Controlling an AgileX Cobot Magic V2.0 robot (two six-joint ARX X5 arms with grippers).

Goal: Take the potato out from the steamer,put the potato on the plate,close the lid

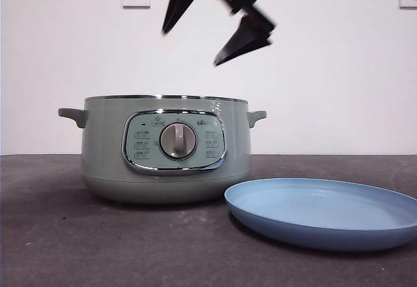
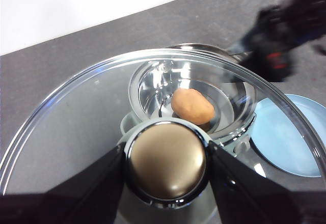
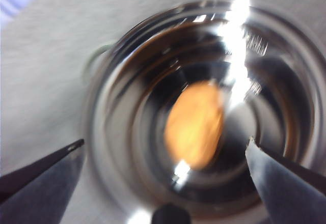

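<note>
Right, your left gripper (image 2: 167, 155) grips the lid (image 2: 76, 127) by its knob, off the steamer (image 1: 166, 147). Right gripper (image 3: 165, 155) hangs spread wide above the potato (image 3: 194, 124), which sits inside. Plate (image 1: 326, 212) is bare, w/ pick, place & lid closing all left

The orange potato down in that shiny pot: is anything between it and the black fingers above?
Nothing. In the right wrist view the open right gripper looks slantwise down at the oval orange-brown potato.

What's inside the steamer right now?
The potato lies alone on the shiny floor of the steamer. The right end effector hangs open above it. What is beneath the potato is hidden.
</note>
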